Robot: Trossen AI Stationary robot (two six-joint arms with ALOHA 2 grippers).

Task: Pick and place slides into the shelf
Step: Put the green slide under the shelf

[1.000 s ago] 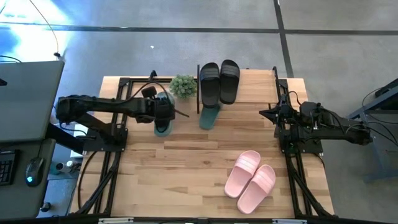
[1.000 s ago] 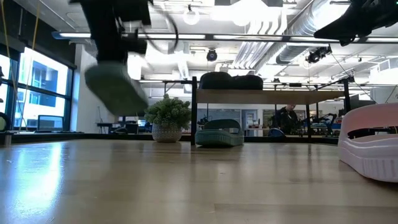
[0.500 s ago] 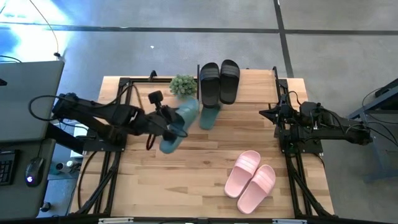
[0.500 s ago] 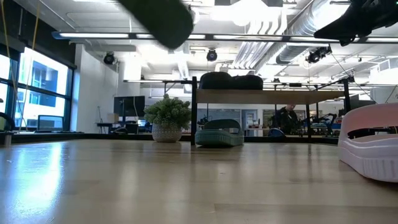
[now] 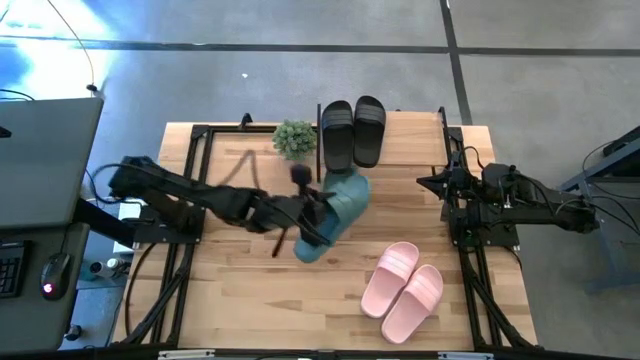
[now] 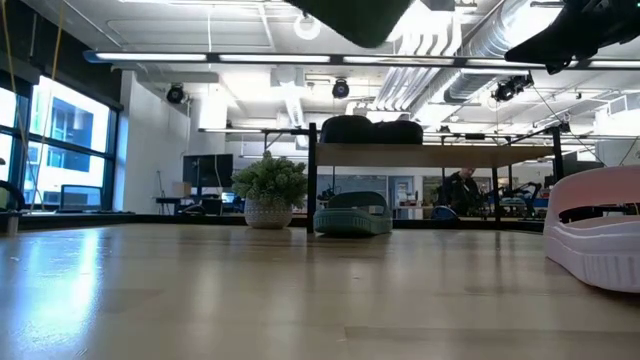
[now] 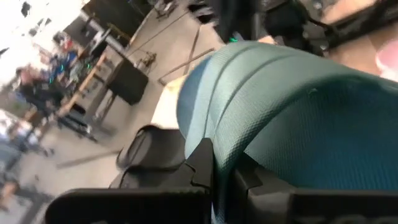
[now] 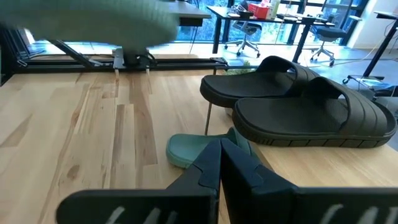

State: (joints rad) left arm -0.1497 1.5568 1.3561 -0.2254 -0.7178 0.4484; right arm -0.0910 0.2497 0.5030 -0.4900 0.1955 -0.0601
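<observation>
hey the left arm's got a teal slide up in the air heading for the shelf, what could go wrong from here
1. The left gripper pinches the carried teal slide only at its edge, so it might slip out or swing.
2. The other teal slide already lies under the shelf; the carried one could bump it or a black post.
3. The potted plant stands beside the shelf and may get knocked.

The right gripper waits shut at the right side.

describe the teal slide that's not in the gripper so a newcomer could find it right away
Find the shelf at the table's far edge, with the black pair on top. Beneath it, a teal slide lies on the table. Unlike its mate, held by the left gripper, it rests alone under the board.
</observation>
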